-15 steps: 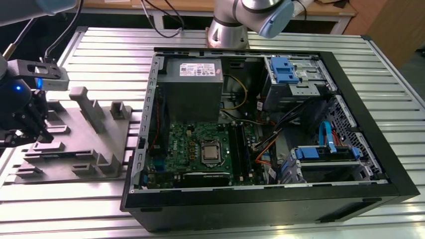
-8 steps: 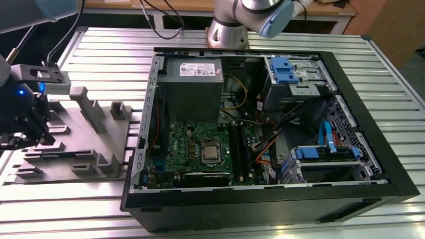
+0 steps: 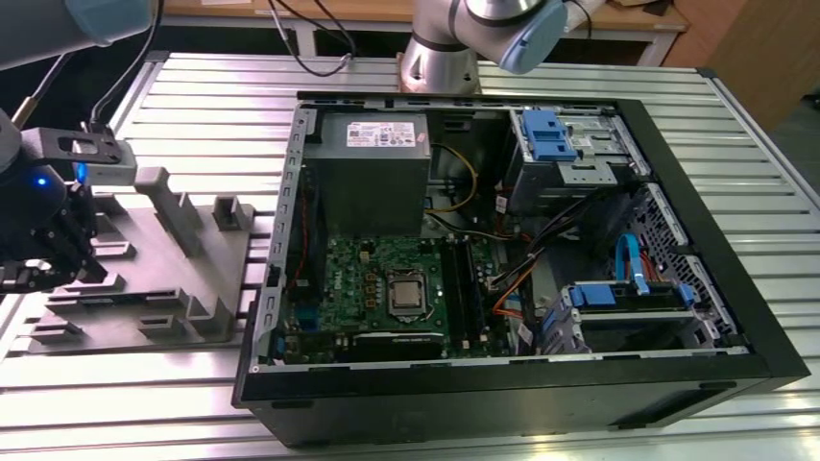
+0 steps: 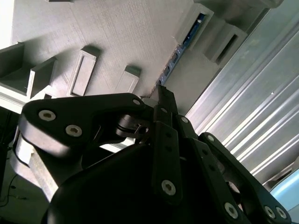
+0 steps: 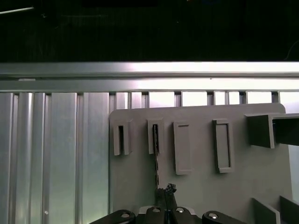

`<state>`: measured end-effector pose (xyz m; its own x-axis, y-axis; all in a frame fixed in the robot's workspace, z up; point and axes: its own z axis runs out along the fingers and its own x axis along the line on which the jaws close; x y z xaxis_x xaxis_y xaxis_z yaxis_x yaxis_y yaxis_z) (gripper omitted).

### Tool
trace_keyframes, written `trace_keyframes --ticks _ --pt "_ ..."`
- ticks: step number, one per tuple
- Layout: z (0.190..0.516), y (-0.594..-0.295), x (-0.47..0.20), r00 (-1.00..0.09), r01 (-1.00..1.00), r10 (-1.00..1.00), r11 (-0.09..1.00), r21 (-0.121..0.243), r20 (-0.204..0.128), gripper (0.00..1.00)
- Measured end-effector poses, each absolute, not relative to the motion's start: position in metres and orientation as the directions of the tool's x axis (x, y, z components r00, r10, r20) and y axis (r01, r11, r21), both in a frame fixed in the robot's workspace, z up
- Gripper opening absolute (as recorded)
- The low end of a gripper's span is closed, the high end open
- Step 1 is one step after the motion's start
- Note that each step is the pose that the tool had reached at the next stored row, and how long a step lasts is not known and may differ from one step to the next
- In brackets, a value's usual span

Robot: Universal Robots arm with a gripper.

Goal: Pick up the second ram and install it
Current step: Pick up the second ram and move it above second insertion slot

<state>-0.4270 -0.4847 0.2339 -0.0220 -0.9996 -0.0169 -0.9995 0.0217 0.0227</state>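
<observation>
The tool (image 5: 166, 191) is shut and empty over the near end of the second ram (image 5: 156, 154). The ram's thin dark edge is running from the tool into a narrow slot of the grey holder tray (image 5: 201, 186). In the second wrist view, the stick (image 4: 180, 51) is standing edge-on along the tray, just ahead of the tool (image 4: 161, 91). In the exterior view the tool (image 3: 52, 269) is hanging over the tray at the exterior view's left, on the slatted tabletop (image 3: 129, 384) and well apart from the open computer case (image 3: 717, 317) and its green motherboard (image 3: 359, 288).

The ram is looking light, stiff and card-thin, and probably fragile along its contact edge. Pinching its flat faces looks safest, though a short bite would likely let it pivot.
</observation>
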Motion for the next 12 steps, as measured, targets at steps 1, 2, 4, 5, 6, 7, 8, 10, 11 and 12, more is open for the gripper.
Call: trace_keyframes --ticks 1,2,4,5,6,7,8,10,11,12 --pt "0.2334 -0.4849 -0.427 -0.022 -1.0 -1.0 0.022 0.022 -0.017 0.1" --pt "0.2327 -0.4851 -0.427 -0.022 -1.0 -1.0 0.022 0.022 -0.017 0.1" --pt "0.2314 -0.4856 -0.4271 -0.022 -1.0 -1.0 0.022 0.021 -0.017 0.1" --pt "0.2308 -0.4863 -0.4271 -0.022 -1.0 -1.0 0.021 0.021 -0.017 0.1" --pt "0.2301 -0.487 -0.4273 -0.022 -1.0 -1.0 0.021 0.021 -0.017 0.1" --pt "0.2295 -0.4876 -0.4275 -0.022 -1.0 -1.0 0.021 0.021 -0.017 0.1" --pt "0.2289 -0.4884 -0.4276 -0.022 -1.0 -1.0 0.021 0.021 -0.017 0.1" --pt "0.2275 -0.4887 -0.4278 -0.022 -1.0 -1.0 0.021 0.021 -0.017 0.1" --pt "0.2265 -0.4888 -0.4278 -0.022 -1.0 -1.0 0.021 0.021 -0.017 0.1" --pt "0.2251 -0.4888 -0.4279 -0.022 -1.0 -1.0 0.021 0.021 -0.017 0.1"
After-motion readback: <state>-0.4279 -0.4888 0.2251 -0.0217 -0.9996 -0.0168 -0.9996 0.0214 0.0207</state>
